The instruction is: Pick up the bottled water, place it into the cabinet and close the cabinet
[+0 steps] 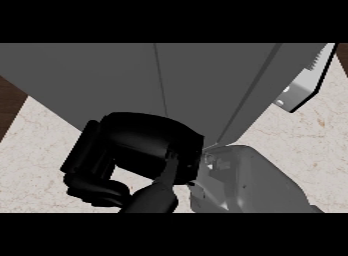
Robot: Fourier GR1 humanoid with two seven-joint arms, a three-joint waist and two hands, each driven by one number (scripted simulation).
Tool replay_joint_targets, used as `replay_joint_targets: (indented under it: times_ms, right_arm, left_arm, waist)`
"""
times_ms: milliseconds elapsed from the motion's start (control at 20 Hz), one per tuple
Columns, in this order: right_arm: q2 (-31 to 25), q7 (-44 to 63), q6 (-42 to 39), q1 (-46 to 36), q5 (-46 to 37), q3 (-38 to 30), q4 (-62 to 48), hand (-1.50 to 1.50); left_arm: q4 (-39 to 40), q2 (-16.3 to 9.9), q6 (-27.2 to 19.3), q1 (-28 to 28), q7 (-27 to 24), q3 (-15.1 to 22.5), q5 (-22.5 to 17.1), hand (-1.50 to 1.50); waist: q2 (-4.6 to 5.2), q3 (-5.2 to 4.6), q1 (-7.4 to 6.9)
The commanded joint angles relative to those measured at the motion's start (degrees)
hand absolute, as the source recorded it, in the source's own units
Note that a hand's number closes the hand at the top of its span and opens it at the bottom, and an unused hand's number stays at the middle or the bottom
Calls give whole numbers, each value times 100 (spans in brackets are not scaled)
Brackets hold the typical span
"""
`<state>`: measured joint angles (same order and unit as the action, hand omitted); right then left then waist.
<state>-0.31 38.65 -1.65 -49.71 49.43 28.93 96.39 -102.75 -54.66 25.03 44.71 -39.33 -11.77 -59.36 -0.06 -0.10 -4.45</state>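
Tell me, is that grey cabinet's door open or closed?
Open. The cabinet door swings out at the left. The right hand is in front.

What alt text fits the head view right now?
A black hand on a grey forearm fills the middle, in front of a grey cabinet whose door stands open at left. No bottle shows.

Light is even and soft, the pale counter (310, 135) brightest, the grey cabinet (133, 75) shading darker toward its base, and the black hand (136, 150) beneath it nearly featureless.
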Motion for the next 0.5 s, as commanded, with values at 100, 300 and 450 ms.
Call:
replay_joint_targets:
  times_ms: [100, 300, 450]
  right_arm:
    - [30, -261, -198, -426, 467, -389, -1182, 150]
    - [-332, -388, -1204, 253, 335, -845, -1502, 150]
    - [-109, -589, -1203, -119, 76, -1040, -2241, 150]
  left_arm:
    - [132, 534, 369, 202, -160, -232, 371, -150]
    - [113, 484, 494, 266, 175, -620, 27, -150]
    - [202, 746, 792, 344, 158, -721, 245, -150]
  waist:
    - [12, 7, 219]
    - [21, 15, 324]
    - [18, 10, 297]
